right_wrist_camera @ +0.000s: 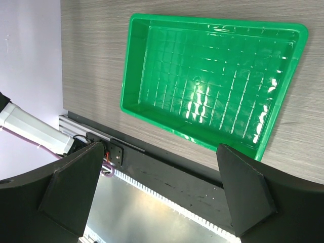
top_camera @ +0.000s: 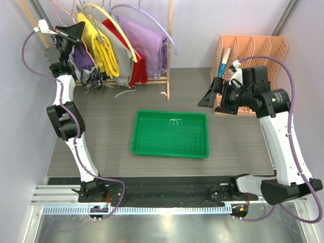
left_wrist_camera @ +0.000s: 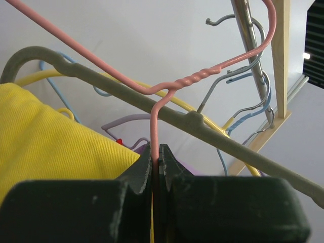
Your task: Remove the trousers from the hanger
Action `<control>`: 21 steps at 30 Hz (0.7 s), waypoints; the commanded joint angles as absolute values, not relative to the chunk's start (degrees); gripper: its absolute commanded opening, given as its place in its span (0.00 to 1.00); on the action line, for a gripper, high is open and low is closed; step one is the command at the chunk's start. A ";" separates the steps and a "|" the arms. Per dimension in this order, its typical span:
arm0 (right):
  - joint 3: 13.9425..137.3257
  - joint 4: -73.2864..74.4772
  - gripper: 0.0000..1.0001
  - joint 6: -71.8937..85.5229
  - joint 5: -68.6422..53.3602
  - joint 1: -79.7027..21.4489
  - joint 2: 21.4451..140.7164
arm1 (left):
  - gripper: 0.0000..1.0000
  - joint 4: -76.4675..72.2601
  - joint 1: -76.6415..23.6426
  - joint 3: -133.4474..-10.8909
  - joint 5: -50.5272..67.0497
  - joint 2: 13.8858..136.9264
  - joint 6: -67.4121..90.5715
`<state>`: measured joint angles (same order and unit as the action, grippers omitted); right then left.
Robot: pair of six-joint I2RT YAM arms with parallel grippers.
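Note:
The trousers, camouflage cloth in dark purple, grey and white, hang at the left end of the clothes rack, just below my left gripper. In the left wrist view the left gripper is shut on the thin pink hanger, pinching its wire just below the twisted neck. The hanger's hook curves up over the rail. The trousers are hidden in that view. My right gripper is open and empty, held in the air right of the green tray; its wide-apart jaws also show in the right wrist view.
A green tray lies mid-table, also seen under the right gripper. Yellow, red and lavender garments crowd the rack. A grey hanger crosses just behind the pink wire. An orange file rack stands at back right.

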<state>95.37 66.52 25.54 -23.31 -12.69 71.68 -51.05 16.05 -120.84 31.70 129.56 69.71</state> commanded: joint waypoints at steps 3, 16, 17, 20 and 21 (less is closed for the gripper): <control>97.56 67.06 1.00 24.70 -24.43 -13.01 71.72 | 0.00 -65.04 16.79 -127.52 32.87 121.99 68.64; 97.29 67.41 1.00 24.70 -24.52 -13.01 71.98 | 0.00 -68.19 17.05 -130.25 35.15 121.73 70.05; 97.38 67.50 1.00 24.61 -24.43 -13.01 71.98 | 0.00 -68.90 17.14 -130.08 35.33 121.64 70.74; 97.56 67.76 1.00 24.52 -24.52 -13.01 72.25 | 0.00 -71.19 17.40 -129.38 35.68 120.68 71.54; 97.56 67.94 1.00 24.43 -24.52 -13.01 72.33 | 0.00 -71.28 17.49 -129.38 35.77 120.59 71.54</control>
<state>95.37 67.18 25.34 -23.51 -12.69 72.05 -54.06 16.82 -123.85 35.27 129.51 72.27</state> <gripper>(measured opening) 0.996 0.026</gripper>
